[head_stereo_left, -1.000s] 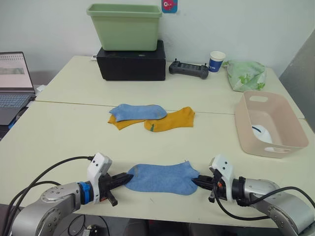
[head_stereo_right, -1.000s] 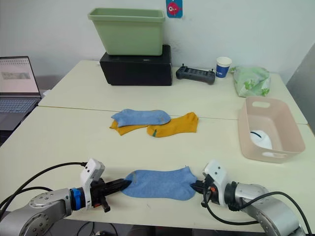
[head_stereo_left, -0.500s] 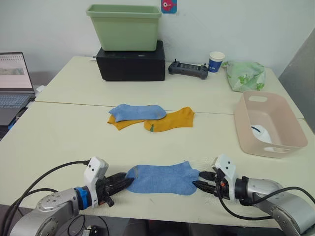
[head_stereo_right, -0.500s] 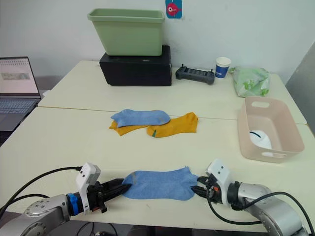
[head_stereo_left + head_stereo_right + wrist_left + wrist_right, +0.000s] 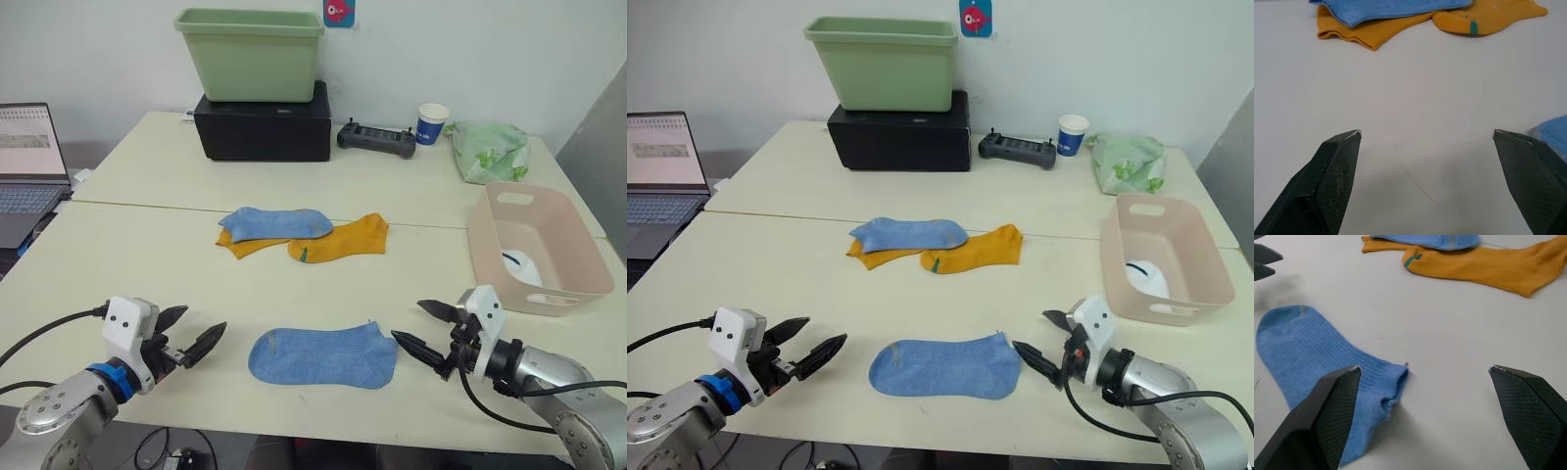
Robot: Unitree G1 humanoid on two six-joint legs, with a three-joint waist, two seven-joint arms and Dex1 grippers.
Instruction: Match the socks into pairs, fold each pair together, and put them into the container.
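A light blue sock [image 5: 323, 356] lies flat near the table's front edge, between my two grippers. My left gripper [image 5: 204, 320] stands open a short way off its toe end. My right gripper [image 5: 407, 320] stands open just beyond its cuff [image 5: 1393, 382], touching nothing. Farther back, a second light blue sock [image 5: 276, 222] rests on two mustard orange socks [image 5: 343, 238]. The pale pink container [image 5: 487, 250] sits at the right with a white sock [image 5: 521, 264] inside it.
A light green tub [image 5: 250, 54] stands on a black box [image 5: 263, 127] at the back. A controller [image 5: 375, 138], a paper cup [image 5: 431, 123] and a green-patterned cloth bundle [image 5: 490, 149] lie beside them. A laptop [image 5: 29, 166] sits at far left.
Both grippers have opened, let go of the ends of the near blue sock and drawn back outward. The sock now lies flat and free on the table.
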